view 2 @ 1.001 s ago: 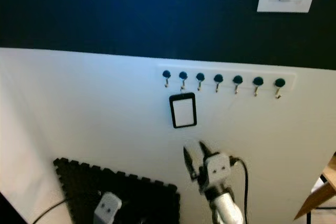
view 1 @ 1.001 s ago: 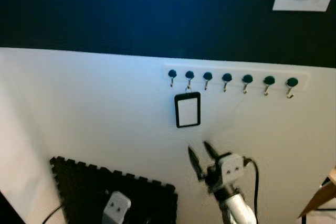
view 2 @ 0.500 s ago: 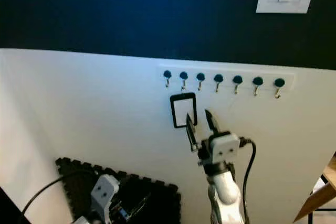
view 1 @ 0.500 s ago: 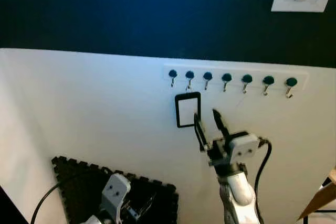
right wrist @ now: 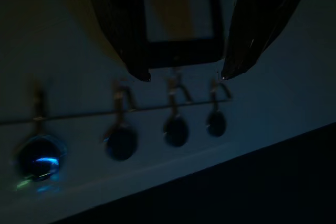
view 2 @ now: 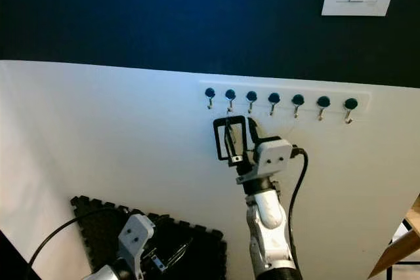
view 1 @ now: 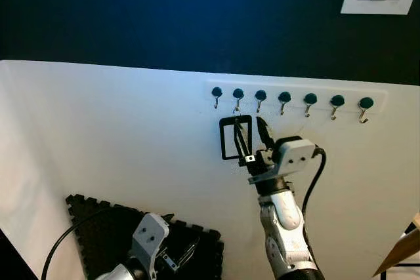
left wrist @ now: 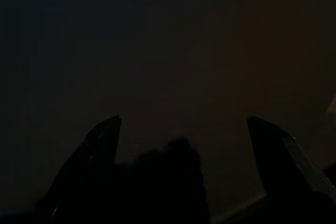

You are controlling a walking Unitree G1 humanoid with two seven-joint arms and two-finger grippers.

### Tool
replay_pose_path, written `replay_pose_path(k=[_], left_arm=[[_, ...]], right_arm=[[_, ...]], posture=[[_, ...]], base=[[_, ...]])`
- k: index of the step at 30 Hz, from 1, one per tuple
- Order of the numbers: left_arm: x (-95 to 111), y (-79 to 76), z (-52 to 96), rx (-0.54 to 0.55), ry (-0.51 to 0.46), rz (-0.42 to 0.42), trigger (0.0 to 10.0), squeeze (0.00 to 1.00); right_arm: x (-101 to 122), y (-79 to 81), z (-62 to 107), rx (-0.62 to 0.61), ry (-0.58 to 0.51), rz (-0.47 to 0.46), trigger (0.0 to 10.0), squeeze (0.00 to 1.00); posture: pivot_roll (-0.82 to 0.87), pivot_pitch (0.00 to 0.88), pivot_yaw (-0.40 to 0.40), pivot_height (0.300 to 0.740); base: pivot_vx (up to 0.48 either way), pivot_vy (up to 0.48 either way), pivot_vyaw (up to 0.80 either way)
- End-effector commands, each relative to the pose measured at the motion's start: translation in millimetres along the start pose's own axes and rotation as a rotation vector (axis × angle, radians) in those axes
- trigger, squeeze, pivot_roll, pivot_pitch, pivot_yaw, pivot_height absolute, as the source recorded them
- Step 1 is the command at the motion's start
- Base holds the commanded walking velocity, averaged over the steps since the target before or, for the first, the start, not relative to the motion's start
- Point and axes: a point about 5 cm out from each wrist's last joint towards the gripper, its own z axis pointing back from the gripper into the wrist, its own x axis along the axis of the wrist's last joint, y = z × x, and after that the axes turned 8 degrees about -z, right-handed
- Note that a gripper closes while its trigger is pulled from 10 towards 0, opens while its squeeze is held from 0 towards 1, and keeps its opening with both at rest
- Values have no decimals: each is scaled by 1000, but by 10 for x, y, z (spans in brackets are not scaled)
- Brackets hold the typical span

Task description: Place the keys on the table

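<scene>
On the white wall panel (view 1: 118,122), below the row of dark-knobbed metal hooks (view 1: 284,100), hangs the task's item: a flat rectangular tag with a black frame and pale centre (view 1: 230,138), suspended from the second hook from the left. We see the right gripper (view 1: 252,137) raised to it, its two black fingers (view 1: 264,133) spread apart, one in front of the tag's right edge and the other just beside it; in the right wrist view the fingers (right wrist: 262,19) straddle the tag (right wrist: 178,19). We judge the tag light, stiff and smooth, hence liable to swing or slip; we would grip it across the frame's side edges, then lift it clear of the hook. The left gripper (view 1: 176,254) hangs low over the black foam mat (view 1: 105,227), fingers apart.
</scene>
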Motion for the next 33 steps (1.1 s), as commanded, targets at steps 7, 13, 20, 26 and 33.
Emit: replay_pose_path(k=[7, 13, 20, 26, 33], left_arm=[[18, 20, -7, -7, 10, -5, 10000, 0], [33, 20, -17, -9, 8, 0, 10000, 0], [44, 0, -19, -18, 9, 3, 10000, 0], [43, -9, -21, -20, 12, 6, 10000, 0], [43, -18, -21, -24, 14, 6, 10000, 0]], right_arm=[[-97, 93, -39, 51, 72, -23, 10000, 0], [-78, 38, -107, 18, 85, 18, 10000, 0], [-54, 48, -148, 35, 81, 54, 10000, 0], [-64, 56, -175, 37, 90, 73, 10000, 0], [-70, 32, -217, 29, 95, 78, 10000, 0]], posture=[[67, 34, 23, 740], [66, 38, 25, 740], [67, 42, 23, 740], [67, 42, 21, 740], [67, 41, 20, 740]], base=[[0, 0, 0], [0, 0, 0], [0, 0, 0], [0, 0, 0], [0, 0, 0]])
